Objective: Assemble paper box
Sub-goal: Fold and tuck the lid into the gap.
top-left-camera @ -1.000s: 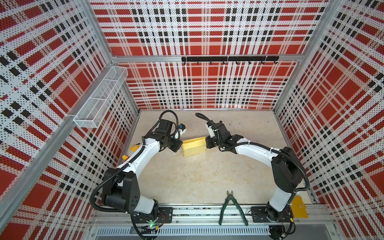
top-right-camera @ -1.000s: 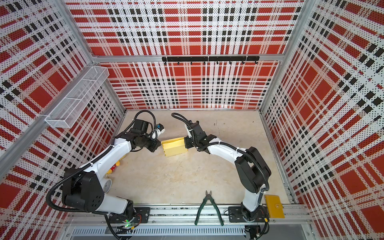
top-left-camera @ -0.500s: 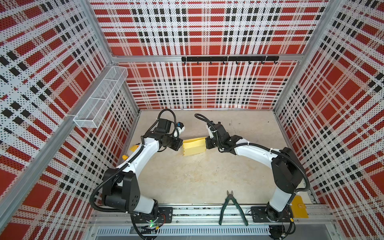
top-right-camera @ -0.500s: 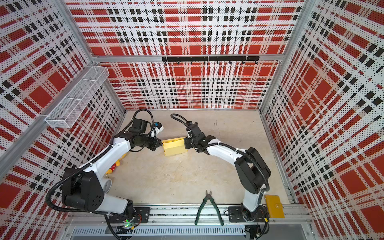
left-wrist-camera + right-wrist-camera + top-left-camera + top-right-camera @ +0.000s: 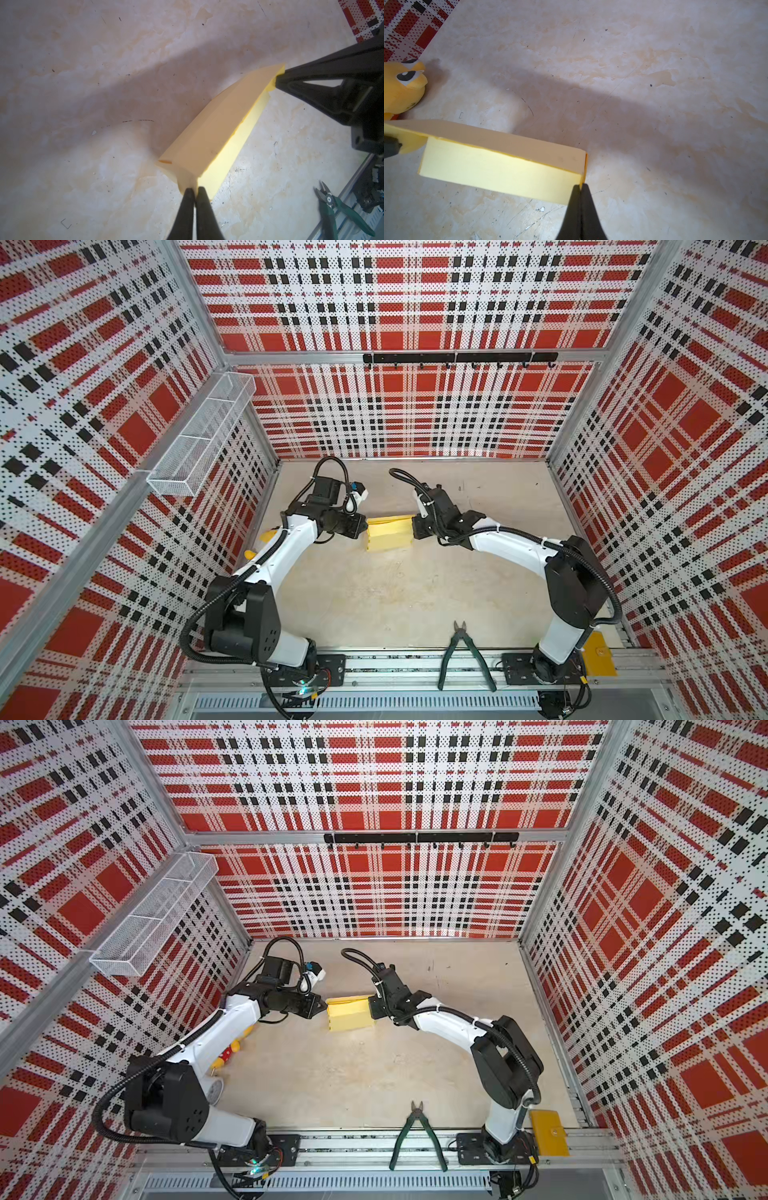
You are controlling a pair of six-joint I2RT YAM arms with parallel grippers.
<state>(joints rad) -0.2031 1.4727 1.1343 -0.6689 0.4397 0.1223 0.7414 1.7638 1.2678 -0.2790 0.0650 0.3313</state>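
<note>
The paper box [image 5: 388, 533] [image 5: 349, 1013] is pale yellow card folded into a shallow rectangular shape, held between the two arms near the table's back middle. My left gripper [image 5: 366, 526] [image 5: 325, 1006] [image 5: 195, 190] is shut on a small tab at the box's [image 5: 218, 135] left end. At the opposite end, my right gripper [image 5: 412, 526] [image 5: 370, 1006] [image 5: 580, 186] is shut on the box's [image 5: 500, 168] thin edge. In the left wrist view the right gripper [image 5: 277, 82] pinches the far corner. The box's underside is hidden.
Green-handled pliers [image 5: 465, 651] [image 5: 417, 1135] lie at the front edge. A yellow plush toy [image 5: 232, 1048] [image 5: 402, 83] sits by the left wall under the left arm. A yellow-orange flat tag [image 5: 548, 1133] lies by the right arm's base. A wire basket [image 5: 203, 431] hangs on the left wall.
The left wrist has shifted slightly toward the back wall. The box stays almost in place between the two shut grippers.
</note>
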